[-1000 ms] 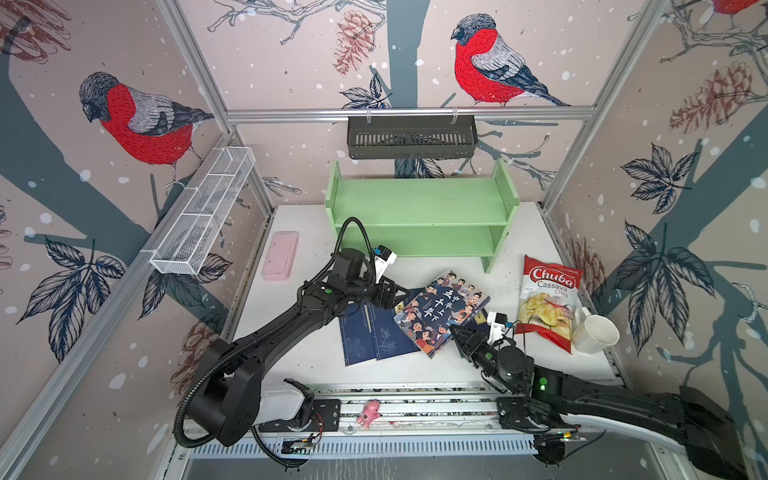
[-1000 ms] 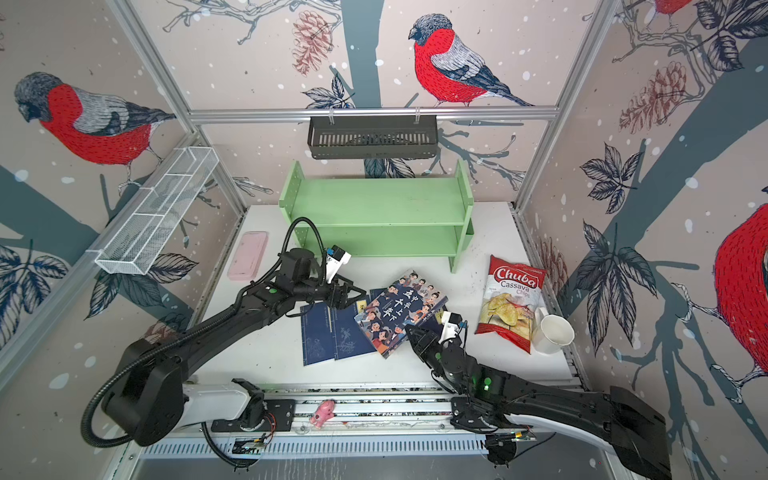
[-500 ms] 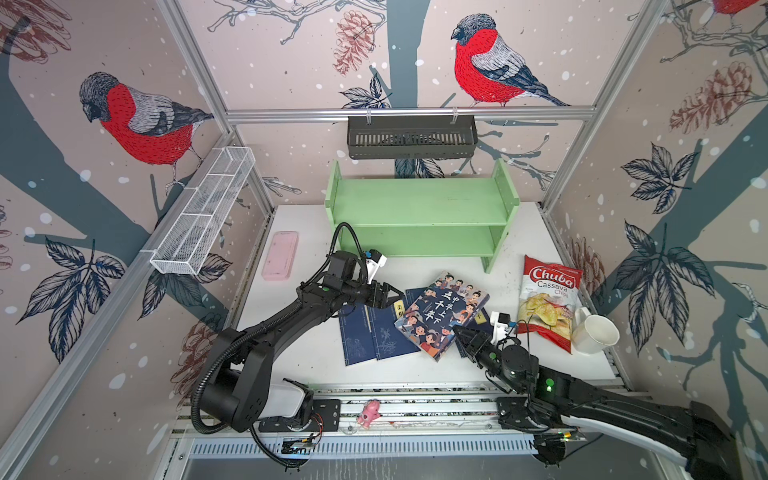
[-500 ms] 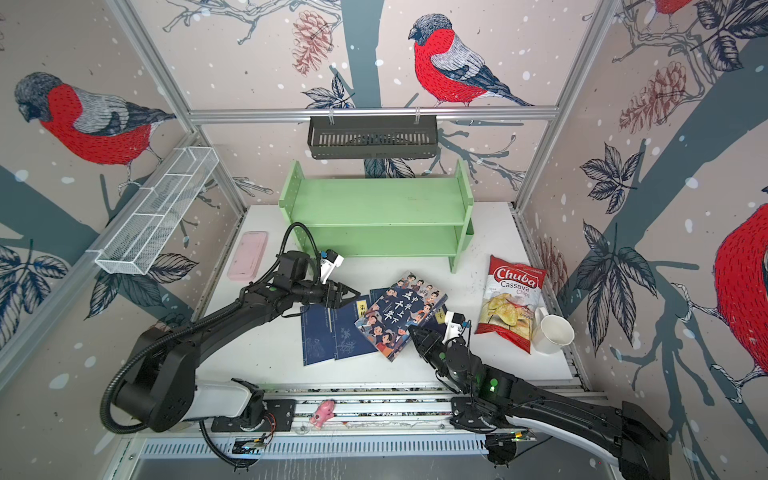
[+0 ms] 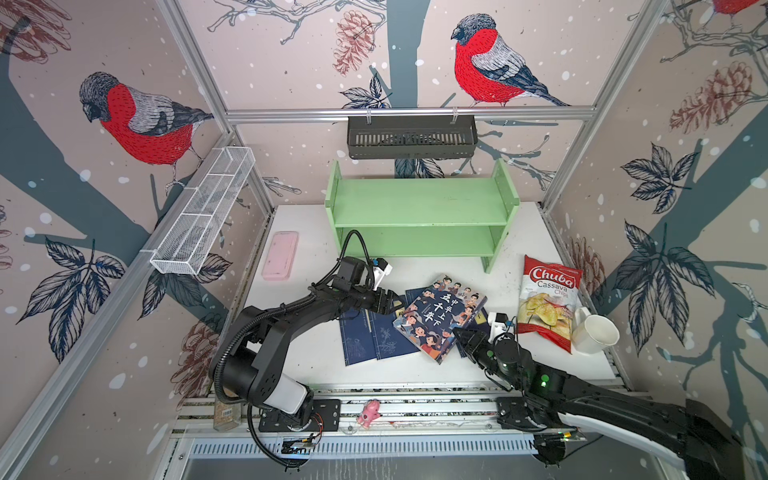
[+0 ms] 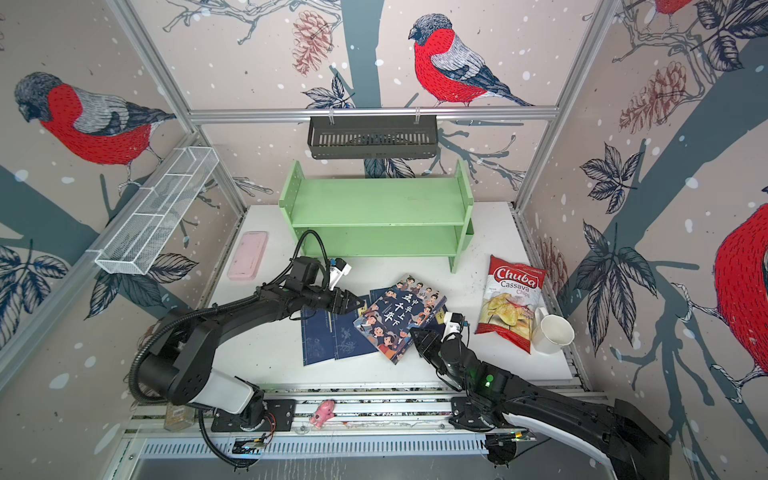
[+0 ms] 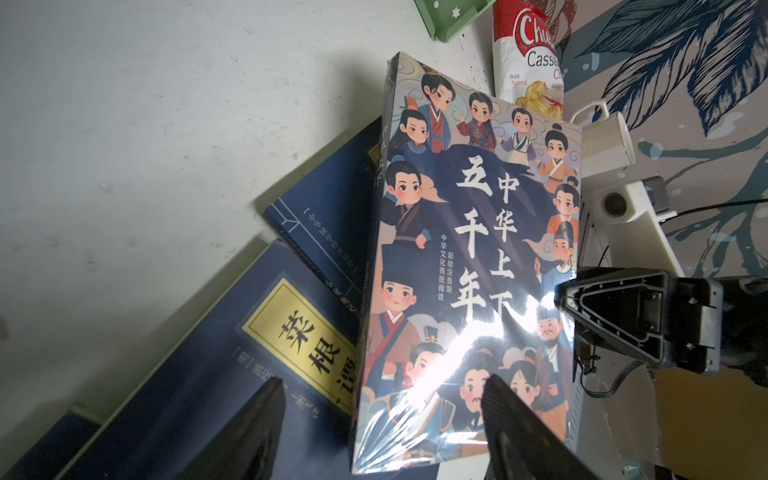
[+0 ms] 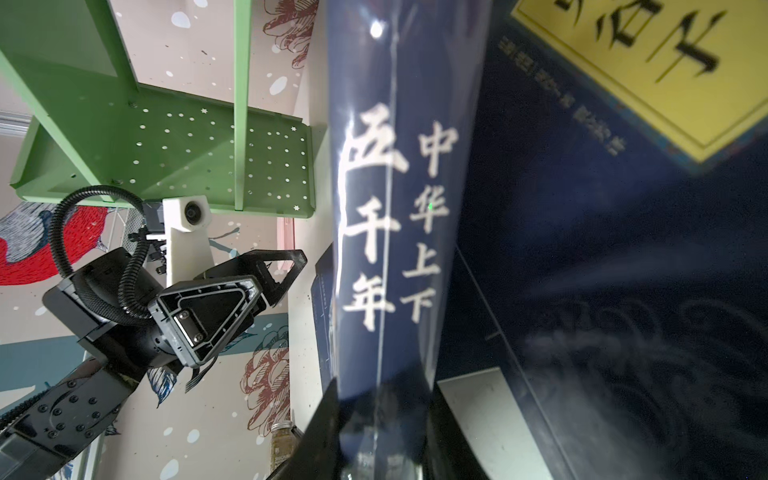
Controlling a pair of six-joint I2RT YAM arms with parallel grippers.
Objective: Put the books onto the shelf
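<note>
The left gripper (image 5: 390, 301), jaws spread, is poised at the left edge of the cartoon book (image 5: 440, 318), which is propped on the navy books (image 5: 370, 338). Its right edge is pinched by the right gripper (image 5: 459, 334). Both edges should be secured before lifting toward the shelf (image 5: 419, 203).

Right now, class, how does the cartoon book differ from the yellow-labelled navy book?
The cartoon book shows colourful figures; the navy book is plain with a yellow label. The cartoon book is thicker and lies on top; the navy book lies partly beneath. The right claw grips the cartoon book; none grips the navy book. Both bear Chinese titles.
</note>
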